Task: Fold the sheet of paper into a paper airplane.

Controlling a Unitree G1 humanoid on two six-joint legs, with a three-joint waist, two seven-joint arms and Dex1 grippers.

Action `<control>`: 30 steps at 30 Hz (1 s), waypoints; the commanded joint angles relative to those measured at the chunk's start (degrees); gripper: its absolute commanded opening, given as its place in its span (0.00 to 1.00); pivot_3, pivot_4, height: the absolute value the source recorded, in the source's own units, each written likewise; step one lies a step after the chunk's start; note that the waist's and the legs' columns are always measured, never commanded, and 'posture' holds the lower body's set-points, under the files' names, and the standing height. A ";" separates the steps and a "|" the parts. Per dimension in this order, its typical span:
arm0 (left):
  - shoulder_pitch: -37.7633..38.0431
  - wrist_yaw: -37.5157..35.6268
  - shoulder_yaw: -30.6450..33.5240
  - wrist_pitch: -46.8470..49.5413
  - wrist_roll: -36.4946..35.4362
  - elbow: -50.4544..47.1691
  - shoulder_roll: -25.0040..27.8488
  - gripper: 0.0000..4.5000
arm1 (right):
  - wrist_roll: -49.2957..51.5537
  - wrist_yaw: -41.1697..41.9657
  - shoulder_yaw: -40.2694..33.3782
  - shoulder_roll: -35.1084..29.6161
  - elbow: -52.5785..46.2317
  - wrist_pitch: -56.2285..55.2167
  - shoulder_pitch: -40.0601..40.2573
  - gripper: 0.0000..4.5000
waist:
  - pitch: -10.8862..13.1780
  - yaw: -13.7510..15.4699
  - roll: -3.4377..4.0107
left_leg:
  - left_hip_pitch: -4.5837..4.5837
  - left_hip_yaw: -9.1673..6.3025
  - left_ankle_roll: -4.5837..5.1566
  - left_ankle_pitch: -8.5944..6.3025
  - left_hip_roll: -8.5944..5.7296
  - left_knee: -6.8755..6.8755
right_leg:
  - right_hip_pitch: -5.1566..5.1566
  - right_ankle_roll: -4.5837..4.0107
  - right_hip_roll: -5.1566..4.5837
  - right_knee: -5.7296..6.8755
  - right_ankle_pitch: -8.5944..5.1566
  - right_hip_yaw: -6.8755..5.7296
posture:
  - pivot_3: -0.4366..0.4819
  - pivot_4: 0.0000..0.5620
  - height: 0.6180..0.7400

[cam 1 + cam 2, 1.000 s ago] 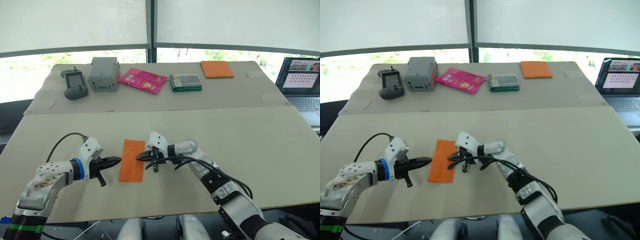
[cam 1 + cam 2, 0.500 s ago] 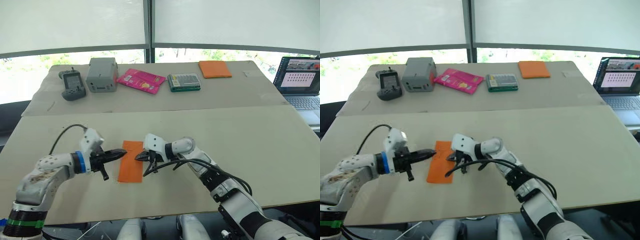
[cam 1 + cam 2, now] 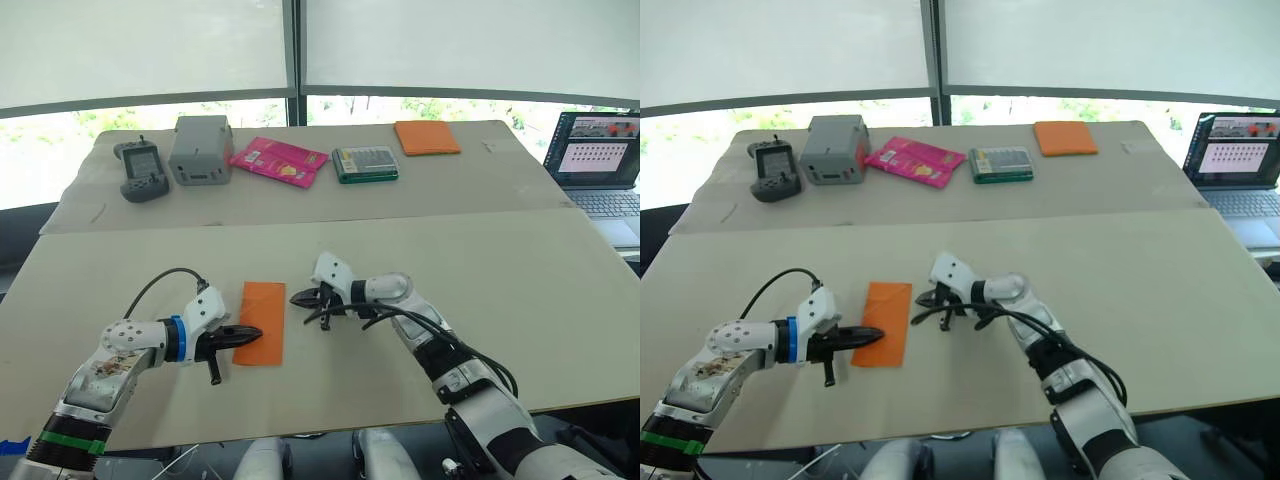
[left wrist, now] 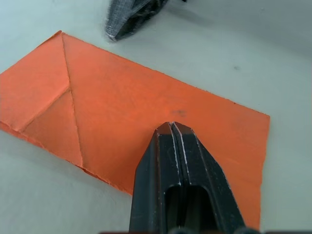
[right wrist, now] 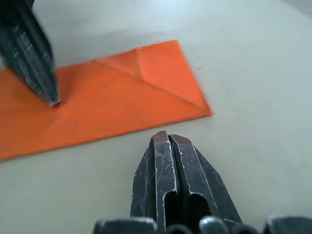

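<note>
The sheet of paper (image 3: 263, 318) lies flat on the near table as a narrow orange rectangle, long side running away from me. Creases mark a triangular flap (image 5: 161, 68) at its far end. My left gripper (image 3: 257, 332) is shut, and its tip rests on the paper's near half (image 4: 171, 126). My right gripper (image 3: 296, 297) is shut too. Its tip sits on the bare table just right of the paper's far right corner, apart from the paper (image 5: 165, 137).
On the far table stand a handheld controller (image 3: 140, 169), a grey box (image 3: 200, 149), a pink packet (image 3: 279, 161), a green case (image 3: 364, 163) and an orange pad (image 3: 427, 137). A laptop (image 3: 600, 160) is open at the far right.
My right gripper has drawn back to the right, off the paper. My left gripper has moved from the paper's left edge onto its near half.
</note>
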 commanded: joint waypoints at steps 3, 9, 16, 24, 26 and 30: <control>0.19 0.46 0.33 0.24 1.01 1.13 0.29 0.00 | 1.41 0.16 -2.37 2.07 3.71 -6.44 -5.80 0.00 | 0.00 -0.02 0.00 | 0.00 -0.01 0.00 0.00 0.02 -0.03 | 0.00 0.00 0.00 0.00 0.00 -0.01 | 0.48 0.27 1.00; 0.36 0.94 0.78 0.61 0.56 0.94 0.02 0.00 | -2.30 -1.89 -0.77 3.58 12.54 -9.69 -8.88 0.00 | 0.00 -0.04 0.01 | 0.02 -0.01 0.00 0.00 0.01 -0.03 | 0.01 0.00 -0.03 0.00 0.00 -0.02 | 0.48 0.27 1.00; 0.12 1.66 1.99 1.66 0.19 1.42 -0.03 0.00 | -4.73 -0.35 0.84 5.12 18.04 -12.81 -7.37 0.00 | 0.00 -0.20 0.01 | 0.07 0.00 0.00 0.00 0.05 -0.07 | 0.01 -0.01 -0.02 0.02 0.01 -0.01 | 0.48 0.27 1.00; -1.26 1.70 2.52 2.96 0.21 2.26 -0.15 0.00 | -5.02 7.33 4.53 4.00 8.18 -9.82 -0.44 0.00 | -0.02 -0.17 0.03 | 0.14 0.00 0.00 0.00 0.06 -0.13 | 0.04 -0.01 -0.01 0.03 0.01 -0.02 | 0.48 0.27 1.00; -1.59 1.44 2.40 3.09 0.20 2.40 -0.14 0.00 | -4.56 9.37 5.91 3.10 2.44 -7.12 2.65 0.00 | -0.03 -0.12 0.03 | 0.14 0.00 -0.01 0.00 0.06 -0.14 | 0.04 -0.01 -0.01 0.03 0.01 -0.02 | 0.48 0.27 1.00; -1.84 1.13 1.80 3.40 0.17 2.56 -0.54 0.00 | -3.44 12.25 8.40 1.02 -9.99 -0.04 8.87 0.00 | -0.04 0.00 0.03 | 0.14 0.00 -0.01 -0.01 0.06 -0.15 | 0.04 -0.01 -0.02 0.03 0.01 -0.02 | 0.48 0.27 1.00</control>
